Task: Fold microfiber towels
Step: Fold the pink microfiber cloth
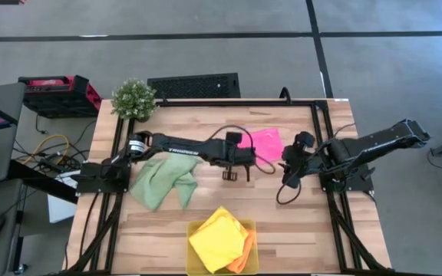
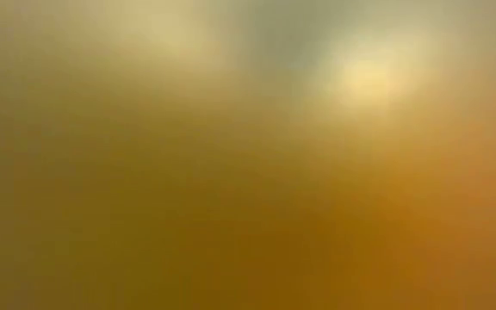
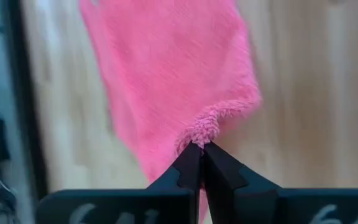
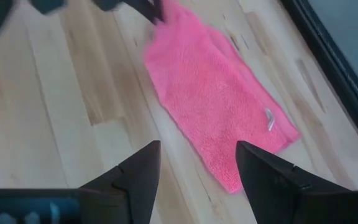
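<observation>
Wooden table [image 1: 298, 222]; potted plant [image 1: 134, 98] at far corner, well clear of both jaws; translucent yellow tray [image 1: 193, 228] at near edge, apart from jaws.

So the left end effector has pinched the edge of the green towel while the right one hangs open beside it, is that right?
Not quite. The left end effector has pinched the edge of the pink towel, not the green one; the left wrist view shows its fingers shut on the pink pile. The green towel lies crumpled under the left arm in the high view. The right end effector does hang open beside the pink towel.
</observation>
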### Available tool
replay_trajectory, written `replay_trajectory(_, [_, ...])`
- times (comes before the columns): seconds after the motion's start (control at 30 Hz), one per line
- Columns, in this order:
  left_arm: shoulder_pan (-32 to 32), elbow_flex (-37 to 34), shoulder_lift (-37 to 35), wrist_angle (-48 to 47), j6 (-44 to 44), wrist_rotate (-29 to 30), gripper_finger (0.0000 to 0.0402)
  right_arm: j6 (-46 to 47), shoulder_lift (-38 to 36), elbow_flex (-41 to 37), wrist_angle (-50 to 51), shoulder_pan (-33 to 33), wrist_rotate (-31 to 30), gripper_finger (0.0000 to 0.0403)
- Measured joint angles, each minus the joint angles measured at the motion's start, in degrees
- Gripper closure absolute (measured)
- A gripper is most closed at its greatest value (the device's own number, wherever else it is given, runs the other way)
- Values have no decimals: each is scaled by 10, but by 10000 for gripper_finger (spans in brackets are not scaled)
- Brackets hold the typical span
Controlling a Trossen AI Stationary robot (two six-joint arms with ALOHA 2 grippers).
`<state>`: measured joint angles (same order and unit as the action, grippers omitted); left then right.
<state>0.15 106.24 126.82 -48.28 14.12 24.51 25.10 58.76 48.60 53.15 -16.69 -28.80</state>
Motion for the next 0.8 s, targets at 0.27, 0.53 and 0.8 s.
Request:
replay_trajectory(0.27, [37, 13, -1, 142, 90, -114, 401, 0, -45, 0, 0, 8, 2, 170])
replay_trajectory(0.53, [66, 13, 5, 236, 133, -143, 401, 0, -52, 0, 7, 23, 2, 170])
replay_trajectory(0.8, [73, 46, 62, 295, 200, -142, 401, 0, -52, 0, 12, 26, 3, 170])
